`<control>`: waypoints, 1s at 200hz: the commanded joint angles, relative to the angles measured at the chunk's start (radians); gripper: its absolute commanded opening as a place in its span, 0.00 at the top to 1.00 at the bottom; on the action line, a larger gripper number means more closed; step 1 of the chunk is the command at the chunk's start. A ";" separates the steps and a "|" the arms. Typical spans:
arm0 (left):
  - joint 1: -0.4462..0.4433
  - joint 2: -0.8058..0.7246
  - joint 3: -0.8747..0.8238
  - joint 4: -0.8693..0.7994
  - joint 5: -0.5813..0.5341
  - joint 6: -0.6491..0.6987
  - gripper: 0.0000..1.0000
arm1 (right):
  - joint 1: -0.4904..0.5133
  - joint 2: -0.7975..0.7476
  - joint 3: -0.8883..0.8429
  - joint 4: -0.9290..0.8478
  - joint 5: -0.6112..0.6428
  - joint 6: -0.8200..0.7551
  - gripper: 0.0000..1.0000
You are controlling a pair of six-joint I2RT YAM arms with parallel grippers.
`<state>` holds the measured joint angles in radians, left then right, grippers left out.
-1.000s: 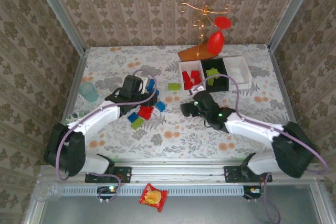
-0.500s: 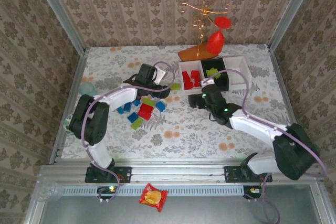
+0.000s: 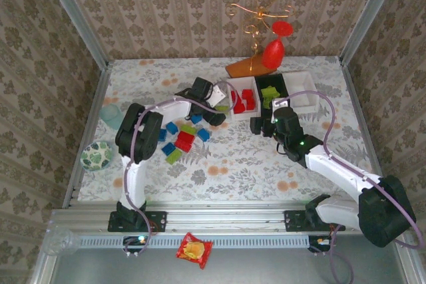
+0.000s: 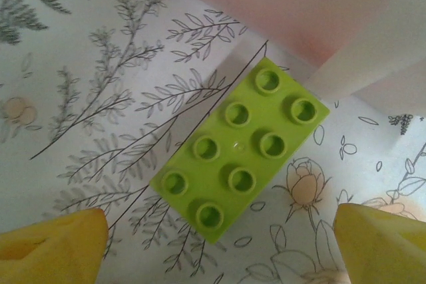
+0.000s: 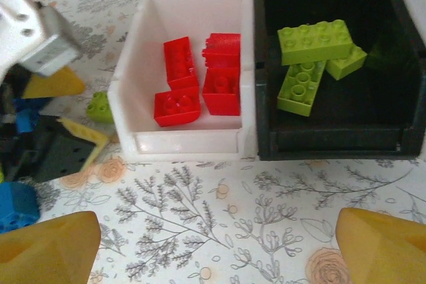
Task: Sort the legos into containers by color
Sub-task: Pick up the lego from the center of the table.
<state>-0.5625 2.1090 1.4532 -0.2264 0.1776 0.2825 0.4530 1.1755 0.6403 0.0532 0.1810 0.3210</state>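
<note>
We found the left tool spread wide open, its yellow fingertips standing on either side of a lime green brick without touching it. That brick lay flat on the flowered desk, studs up and set at a slant, just beside the outer wall of a white box. From above, the left tool sat at that box's left side.

The right tool was also open and held nothing; it hung above bare desk in front of the boxes. From above we placed it just on the near side of them.

Four red bricks lay in the white box. Touching its right wall stood a black box with three green bricks in it. A second white box stood to the right of the black one.

A loose heap of blue, red and green bricks lay on the desk, left of the left tool.
</note>
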 commanded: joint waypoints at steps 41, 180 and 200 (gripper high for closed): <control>-0.008 0.106 0.171 -0.115 0.013 0.063 0.17 | -0.004 0.009 -0.024 0.008 -0.067 0.001 0.07; 0.005 0.081 0.134 -0.114 -0.022 -0.023 0.64 | -0.004 0.019 -0.026 -0.018 -0.039 0.029 0.06; 0.021 0.003 0.038 -0.013 -0.007 -0.080 0.67 | -0.004 0.021 -0.027 -0.018 -0.037 0.030 0.06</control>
<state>-0.5697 2.2040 1.5898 -0.3061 0.1791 0.2768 0.4530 1.1908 0.6170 0.0517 0.1230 0.3302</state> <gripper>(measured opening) 0.351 0.936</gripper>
